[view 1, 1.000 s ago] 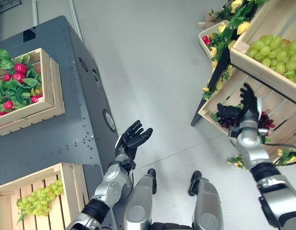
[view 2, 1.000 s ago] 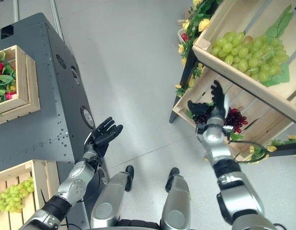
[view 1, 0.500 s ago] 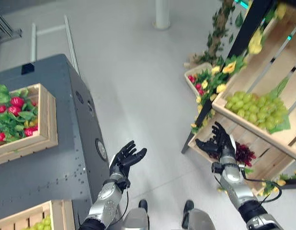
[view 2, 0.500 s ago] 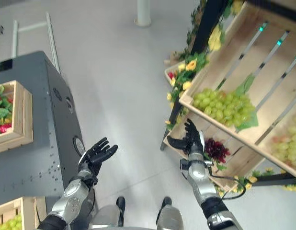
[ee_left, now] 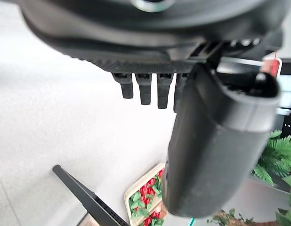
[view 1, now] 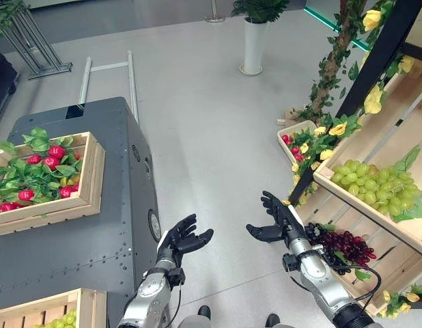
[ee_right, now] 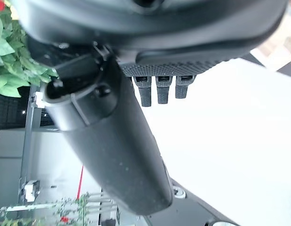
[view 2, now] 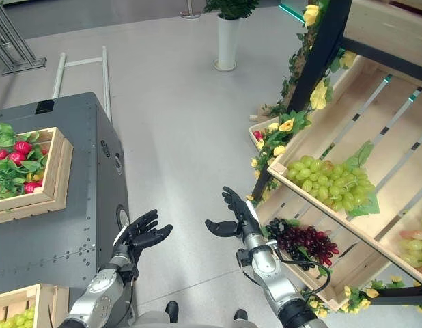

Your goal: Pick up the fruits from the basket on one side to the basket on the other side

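Reach setup, both robot hands released and empty.
Dark grapes (view 1: 344, 244) lie in low shelf crate just right of right robot hand (view 1: 278, 222); left robot hand (view 1: 181, 238) farther off, beside counter (view 1: 95, 239).

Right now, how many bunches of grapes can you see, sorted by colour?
Green grape bunches: 3
Dark purple grape bunch: 1
Red grape bunch: 1
Total: 5
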Robot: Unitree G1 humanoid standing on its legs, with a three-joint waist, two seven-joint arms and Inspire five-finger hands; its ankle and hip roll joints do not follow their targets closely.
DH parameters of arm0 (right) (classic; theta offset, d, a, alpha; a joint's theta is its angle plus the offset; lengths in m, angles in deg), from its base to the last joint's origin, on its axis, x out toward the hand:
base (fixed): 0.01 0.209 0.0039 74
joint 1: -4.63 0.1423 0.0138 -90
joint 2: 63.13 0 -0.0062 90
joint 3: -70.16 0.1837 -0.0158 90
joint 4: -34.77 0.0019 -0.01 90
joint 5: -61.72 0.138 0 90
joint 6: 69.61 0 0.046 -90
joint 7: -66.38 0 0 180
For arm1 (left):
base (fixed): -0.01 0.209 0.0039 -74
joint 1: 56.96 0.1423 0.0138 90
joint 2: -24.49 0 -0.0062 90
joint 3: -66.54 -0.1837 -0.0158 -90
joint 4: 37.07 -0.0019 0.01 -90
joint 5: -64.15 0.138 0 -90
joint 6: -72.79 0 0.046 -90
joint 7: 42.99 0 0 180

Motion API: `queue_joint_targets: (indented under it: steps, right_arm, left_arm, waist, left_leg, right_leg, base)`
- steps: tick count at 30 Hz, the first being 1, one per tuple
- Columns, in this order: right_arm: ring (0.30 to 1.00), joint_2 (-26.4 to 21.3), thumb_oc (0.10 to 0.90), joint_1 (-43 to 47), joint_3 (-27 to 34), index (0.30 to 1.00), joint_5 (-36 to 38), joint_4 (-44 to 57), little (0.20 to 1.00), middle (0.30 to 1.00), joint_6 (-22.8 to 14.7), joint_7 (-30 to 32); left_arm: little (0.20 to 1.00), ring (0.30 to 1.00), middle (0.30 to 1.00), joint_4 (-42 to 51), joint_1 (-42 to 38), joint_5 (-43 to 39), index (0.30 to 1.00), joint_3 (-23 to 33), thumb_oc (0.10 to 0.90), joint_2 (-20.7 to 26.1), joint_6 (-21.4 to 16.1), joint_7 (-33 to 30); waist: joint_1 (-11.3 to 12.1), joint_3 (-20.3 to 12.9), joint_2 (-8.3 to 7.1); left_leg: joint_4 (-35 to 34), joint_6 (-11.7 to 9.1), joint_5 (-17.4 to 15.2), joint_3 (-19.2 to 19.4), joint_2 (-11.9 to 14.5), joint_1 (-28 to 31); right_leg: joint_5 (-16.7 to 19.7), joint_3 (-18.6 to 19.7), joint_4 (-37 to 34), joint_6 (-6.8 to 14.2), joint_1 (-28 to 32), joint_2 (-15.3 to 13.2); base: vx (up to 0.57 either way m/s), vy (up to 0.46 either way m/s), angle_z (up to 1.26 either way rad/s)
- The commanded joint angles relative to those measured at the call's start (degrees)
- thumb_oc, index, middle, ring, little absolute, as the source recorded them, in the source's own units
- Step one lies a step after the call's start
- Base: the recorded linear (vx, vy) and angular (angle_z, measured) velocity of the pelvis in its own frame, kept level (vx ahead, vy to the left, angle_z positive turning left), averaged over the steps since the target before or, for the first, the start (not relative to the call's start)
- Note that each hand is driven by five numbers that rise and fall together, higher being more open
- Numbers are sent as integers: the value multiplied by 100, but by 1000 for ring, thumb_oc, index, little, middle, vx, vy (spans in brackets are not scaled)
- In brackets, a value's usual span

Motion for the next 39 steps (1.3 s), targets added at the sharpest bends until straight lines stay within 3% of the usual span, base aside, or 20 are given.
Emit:
queue_joint_targets:
  steps: [1,7,11,12,14,15,16,17,19,21,23,24,26,27,30,33,35,36,37,39]
  right_arm:
    - [900,39,800,208,-78,900,18,553,900,900,-408,-166]
    - [900,-2,800,222,-172,900,153,645,900,900,-295,-210]
    - [900,-5,800,271,-207,900,292,690,900,900,-215,-311]
    - [900,-2,800,269,-200,900,313,693,900,900,-228,-351]
    - [900,12,800,222,-180,900,349,702,900,900,-349,-384]
    - [900,13,800,203,-179,900,351,709,900,900,-378,-388]
    - [900,-20,800,104,-158,900,399,725,900,900,-482,-384]
    - [900,-32,800,77,-139,900,441,722,900,900,-482,-383]
    - [900,-63,800,-13,-87,900,630,737,900,900,-441,-328]
    - [900,-92,800,1,-126,900,640,802,900,900,-404,-240]
    - [900,-76,800,165,-146,900,674,603,900,900,-522,-72]
    - [900,-59,800,226,-120,900,662,488,900,900,-554,-25]
    - [900,-25,800,323,-56,900,733,337,900,900,-529,-141]
    - [900,-50,800,343,-42,900,782,406,900,900,-453,-269]
    - [900,-149,800,203,94,900,873,555,900,900,-358,-296]
    - [900,-176,800,-32,306,900,861,555,900,900,-535,-63]
    - [900,-188,800,-70,426,900,941,491,900,900,-678,117]
    - [900,-187,800,-80,470,900,980,471,900,900,-711,175]
    - [900,-160,800,-100,542,900,1010,445,900,900,-784,254]
    - [900,-108,800,-137,560,900,961,469,900,900,-782,325]
  left_arm:
    - [900,900,900,498,-257,192,900,25,800,237,-360,-77]
    - [900,900,900,544,-306,184,900,-21,800,211,-362,-203]
    - [900,900,900,602,-411,350,900,-105,800,194,-454,-10]
    - [900,900,900,630,-425,425,900,-120,800,214,-477,51]
    - [900,900,900,687,-474,499,900,-153,800,356,-528,253]
    - [900,900,900,694,-479,505,900,-153,800,383,-538,308]
    - [900,900,900,743,-473,605,900,-163,800,487,-532,537]
    - [900,900,900,755,-464,627,900,-175,800,516,-516,584]
    - [900,900,900,746,-469,609,900,-228,800,644,-376,765]
    - [900,900,900,647,-652,543,900,-323,800,698,-332,978]
    - [900,900,900,533,-977,708,900,-550,800,657,-375,1254]
    - [900,900,900,515,-1093,746,900,-659,800,639,-368,1317]
    - [900,900,900,461,-1210,679,900,-780,800,596,-291,1273]
    - [900,900,900,432,-1138,556,900,-775,800,570,-340,1163]
    - [900,900,900,440,-985,519,900,-656,800,490,-376,1324]
    - [900,900,900,496,-1033,636,900,-728,800,395,-293,1676]
    - [900,900,900,402,-1187,792,900,-897,800,325,-288,1828]
    - [900,900,900,356,-1245,799,900,-953,800,298,-260,1886]
    - [900,900,900,311,-1336,832,900,-1011,800,247,-196,1960]
    - [900,900,900,323,-1363,847,900,-1075,800,256,-142,1933]
  waist:
    - [139,-173,-77]
    - [224,-195,-95]
    - [266,-123,-109]
    - [275,-100,-104]
    - [291,16,-93]
    - [294,53,-100]
    - [216,210,-75]
    - [180,234,-66]
    - [-3,338,-55]
    - [-212,351,-34]
    - [-425,275,-1]
    - [-468,224,3]
    - [-460,165,-39]
    - [-377,171,-99]
    - [-327,144,-222]
    - [-441,139,-335]
    - [-592,69,-359]
    - [-649,37,-324]
    - [-798,-32,-187]
    - [-892,-111,-81]
  left_leg:
    - [-280,314,214,96,-301,-176]
    - [-348,306,266,-34,-354,-254]
    - [-169,413,182,-3,-418,-277]
    - [-75,465,139,-19,-441,-310]
    - [217,716,23,-136,-617,-430]
    - [258,755,3,-152,-662,-434]
    - [340,840,-22,-272,-764,-414]
    - [346,847,-14,-320,-776,-415]
    - [297,818,37,-614,-804,-320]
    - [212,788,45,-956,-835,-273]
    - [54,772,47,-1423,-891,-297]
    - [24,761,56,-1591,-896,-331]
    - [154,679,62,-1664,-839,-432]
    - [351,594,11,-1518,-728,-457]
    - [612,461,35,-1143,-524,-588]
    - [1690,340,-19,157,-287,-1075]
    - [2292,296,-259,1129,-102,-1210]
    - [2342,257,-425,1379,-51,-1125]
    - [1621,327,-650,1848,-58,-739]
    - [822,347,-501,1937,-78,-401]
  right_leg:
    - [54,-63,145,-625,-67,168]
    - [163,-192,-51,-581,-48,138]
    - [42,-241,316,-536,-129,-9]
    - [-44,-231,565,-528,-168,-58]
    - [68,-111,2169,-443,-666,-411]
    - [115,-40,2494,-425,-807,-475]
    - [376,313,3403,-412,-1324,-444]
    - [439,419,3480,-420,-1430,-392]
    - [635,940,3130,-428,-1643,-60]
    - [687,1484,2212,-451,-1689,300]
    - [573,2386,1144,-501,-1585,776]
    - [455,2604,1073,-541,-1478,905]
    - [262,2410,1058,-573,-1266,869]
    - [254,2049,997,-552,-1153,696]
    - [208,1726,764,-693,-820,619]
    - [86,1023,549,-826,-523,481]
    - [54,547,384,-871,-431,389]
    - [-31,427,383,-853,-368,387]
    - [-130,202,485,-762,-363,380]
    - [-150,169,525,-693,-395,406]
  base:
    - [19,20,15]
    - [0,51,17]
    - [21,146,14]
    - [36,185,8]
    - [30,195,19]
    - [34,138,37]
    - [43,58,40]
    - [87,-12,47]
    - [131,-206,74]
    - [131,-340,90]
    - [88,-365,133]
    - [78,-332,140]
    - [110,-369,166]
    - [141,-375,174]
    - [101,-336,65]
    - [0,-202,63]
    - [3,-92,161]
    - [68,60,156]
    - [76,119,135]
    - [43,129,106]
